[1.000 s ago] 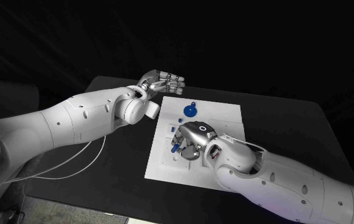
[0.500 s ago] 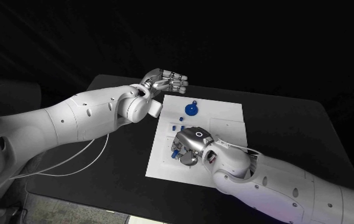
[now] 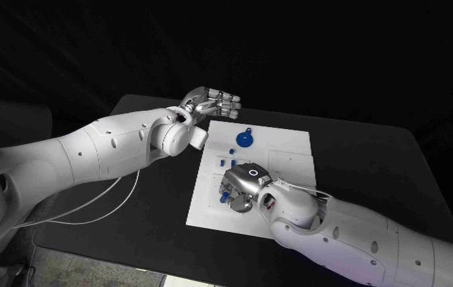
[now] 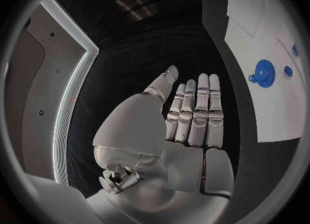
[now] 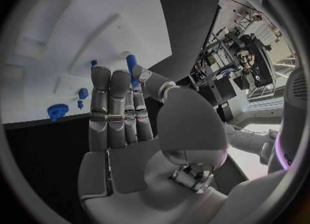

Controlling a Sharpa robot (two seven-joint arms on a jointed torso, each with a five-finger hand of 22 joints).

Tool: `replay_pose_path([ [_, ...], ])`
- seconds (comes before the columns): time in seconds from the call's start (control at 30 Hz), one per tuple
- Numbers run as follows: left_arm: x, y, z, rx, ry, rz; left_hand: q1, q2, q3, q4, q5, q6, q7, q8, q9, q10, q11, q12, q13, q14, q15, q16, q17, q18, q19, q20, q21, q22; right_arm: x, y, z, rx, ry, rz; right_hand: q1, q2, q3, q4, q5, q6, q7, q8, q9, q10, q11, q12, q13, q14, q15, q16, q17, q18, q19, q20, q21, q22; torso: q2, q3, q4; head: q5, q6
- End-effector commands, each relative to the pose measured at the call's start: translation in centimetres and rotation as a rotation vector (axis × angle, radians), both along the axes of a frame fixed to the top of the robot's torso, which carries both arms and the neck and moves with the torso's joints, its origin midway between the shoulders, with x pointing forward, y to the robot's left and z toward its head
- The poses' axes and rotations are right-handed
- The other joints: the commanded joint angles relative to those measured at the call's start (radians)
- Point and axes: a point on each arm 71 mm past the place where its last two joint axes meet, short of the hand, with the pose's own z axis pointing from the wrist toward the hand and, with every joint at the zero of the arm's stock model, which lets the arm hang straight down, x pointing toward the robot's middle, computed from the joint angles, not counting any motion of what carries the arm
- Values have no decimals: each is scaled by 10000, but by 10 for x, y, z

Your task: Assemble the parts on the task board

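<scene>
Head view: right hand (image 3: 241,183) has edged toward task board's (image 3: 283,156) near-left.

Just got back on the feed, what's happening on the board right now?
The right robot hand is down over the near-left part of the white task board, pinching a small blue peg between thumb and fingertip. The left robot hand hovers past the board's far-left corner, fingers straight and together, holding nothing. A blue gear with a few small blue pieces beside it lies on the board's far part.
</scene>
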Motion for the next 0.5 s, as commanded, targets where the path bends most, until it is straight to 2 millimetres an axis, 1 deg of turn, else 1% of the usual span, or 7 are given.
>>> replay_pose_path([
  [0.03,0,-2,1,-121,-8,-161,-20,2,-18,61,-54,-78,-1,11,7,-90,-5,-9,-3,-78,-8,-30,10,-124,49,32,55,-8,0,-1,-1,-265,-192,-26,8,120,9,-63,32,80,-20,43,58,85,-12,46,19,31,-62,-31,8,123,202,-37,27,351,-6,2,1,-13,4],
  [0.37,0,0,1,-104,13,-130,-28,2,-34,102,-51,-98,4,8,6,-100,0,-9,-3,-84,-5,-29,12,-124,62,35,65,-101,2,-5,-2,-405,-261,-151,3,120,21,-79,30,89,-22,44,59,91,-13,45,18,34,-64,-25,14,124,201,-38,60,355,7,1,-1,-2,-15],
  [0.5,0,0,1,-103,16,-130,-28,2,-34,102,-51,-98,4,8,6,-100,0,-9,-3,-84,-5,-29,12,-124,62,35,65,-101,2,-6,-3,-495,-232,-147,-7,119,20,-87,29,97,-23,44,59,99,-15,46,18,32,-64,-19,19,125,198,-38,97,356,-3,-6,0,-9,-32],
])
